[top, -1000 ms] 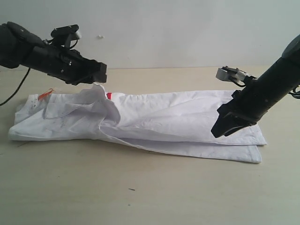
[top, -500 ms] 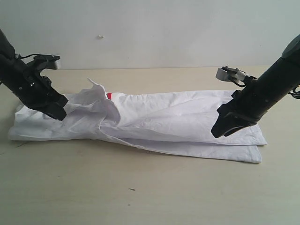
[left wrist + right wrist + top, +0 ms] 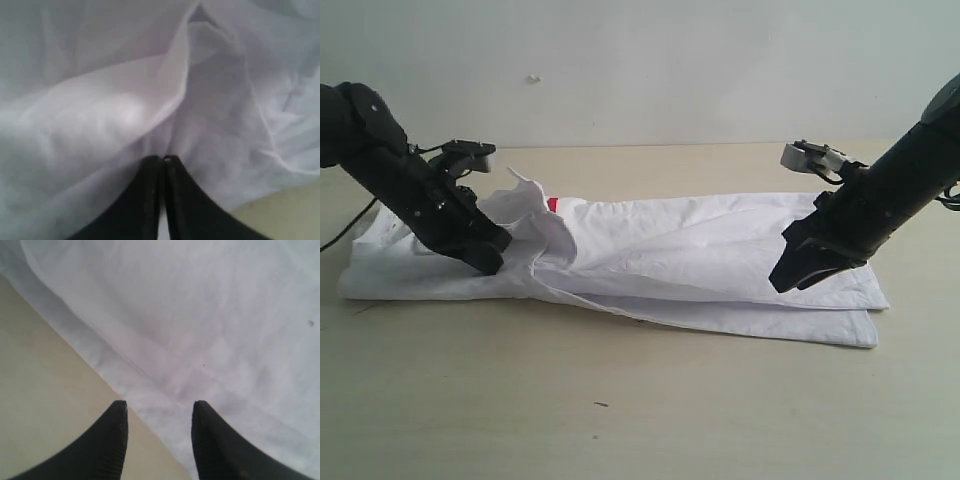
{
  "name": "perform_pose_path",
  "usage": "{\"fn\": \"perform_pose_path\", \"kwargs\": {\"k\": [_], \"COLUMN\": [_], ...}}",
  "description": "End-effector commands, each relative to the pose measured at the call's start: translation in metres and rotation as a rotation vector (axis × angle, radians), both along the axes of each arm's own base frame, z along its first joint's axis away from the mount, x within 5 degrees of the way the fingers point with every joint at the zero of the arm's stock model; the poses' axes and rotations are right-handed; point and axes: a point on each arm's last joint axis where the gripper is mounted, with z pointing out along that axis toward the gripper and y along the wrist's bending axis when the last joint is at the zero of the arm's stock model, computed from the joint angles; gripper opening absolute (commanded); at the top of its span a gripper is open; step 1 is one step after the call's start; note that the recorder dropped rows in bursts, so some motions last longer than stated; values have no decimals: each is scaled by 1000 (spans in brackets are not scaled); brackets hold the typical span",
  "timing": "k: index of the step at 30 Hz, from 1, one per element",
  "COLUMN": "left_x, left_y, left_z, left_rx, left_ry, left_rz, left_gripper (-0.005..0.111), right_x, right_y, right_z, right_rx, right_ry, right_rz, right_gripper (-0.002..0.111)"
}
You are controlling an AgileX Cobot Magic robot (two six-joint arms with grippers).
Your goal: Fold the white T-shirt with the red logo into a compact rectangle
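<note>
The white T-shirt [image 3: 680,240] lies folded lengthwise into a long strip across the table, with a bunched ridge near its left third. A small bit of the red logo [image 3: 552,204] peeks out behind that ridge. My left gripper [image 3: 492,260] presses down into the cloth left of the ridge. In the left wrist view its jaws [image 3: 165,158] are closed together with the tips buried in white fabric [image 3: 100,100]. My right gripper [image 3: 783,283] hovers open over the strip's right part. One of its fingertips [image 3: 119,410] is over bare table, the other over the shirt's edge [image 3: 210,315].
The beige table [image 3: 620,400] stretches bare in front of the shirt, with a tiny dark speck [image 3: 602,404] on it. A pale wall [image 3: 670,60] rises behind the table's far edge.
My left gripper has come down from above the collar area onto the shirt, moved right toward the ridge and closed. The right arm has stayed still.
</note>
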Motion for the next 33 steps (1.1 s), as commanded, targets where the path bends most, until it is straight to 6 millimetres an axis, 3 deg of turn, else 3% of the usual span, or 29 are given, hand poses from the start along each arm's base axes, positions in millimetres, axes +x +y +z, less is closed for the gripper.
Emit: {"fn": "perform_pose_path", "kwargs": {"k": [1, 11, 17, 21, 26, 33], "left_x": [13, 25, 34, 35, 36, 39], "left_y": [1, 5, 0, -4, -1, 40], "left_z": [-6, 2, 8, 10, 8, 22], "left_rx": [-3, -1, -92, -107, -75, -100], "left_ry": [-80, -220, -285, -322, -340, -298], "left_rz": [160, 220, 348, 310, 284, 401], "left_gripper": [7, 7, 7, 25, 59, 53], "right_x": [2, 2, 2, 2, 2, 3], "right_y": [-2, -2, -2, -2, -2, -3], "right_z": [2, 2, 2, 2, 2, 1], "right_rx": [5, 4, 1, 0, 1, -8], "right_ry": [-14, -17, -21, -22, -20, -31], "right_rz": [-7, -7, -10, -10, -9, -14], "right_gripper": [41, 41, 41, 41, 41, 41]}}
